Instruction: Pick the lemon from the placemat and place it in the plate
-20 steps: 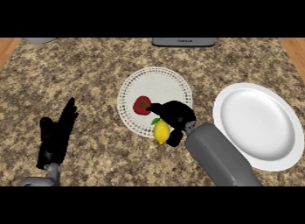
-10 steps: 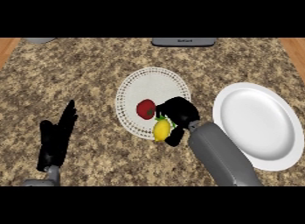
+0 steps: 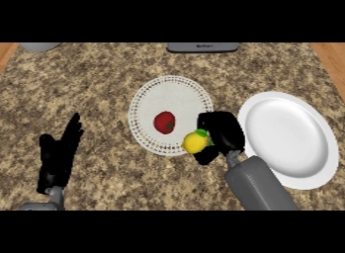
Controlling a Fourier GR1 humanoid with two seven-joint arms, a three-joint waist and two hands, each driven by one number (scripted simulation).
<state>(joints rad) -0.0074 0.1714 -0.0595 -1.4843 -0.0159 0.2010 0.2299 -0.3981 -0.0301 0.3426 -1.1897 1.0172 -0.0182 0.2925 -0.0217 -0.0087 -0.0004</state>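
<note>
While curling its fingers round the small yellow lemon [image 3: 195,142], the right hand [image 3: 220,133] is needing a level carry toward the round white plate [image 3: 291,138].

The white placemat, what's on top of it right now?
On the placemat lies a red fruit. The lemon sits at its right edge, with the right hand curled round it. The hand covers that edge.

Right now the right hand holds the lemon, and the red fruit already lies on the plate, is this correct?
Not quite. In the head view the right hand does hold the lemon, but the red fruit lies on the placemat, not on the plate.
</note>
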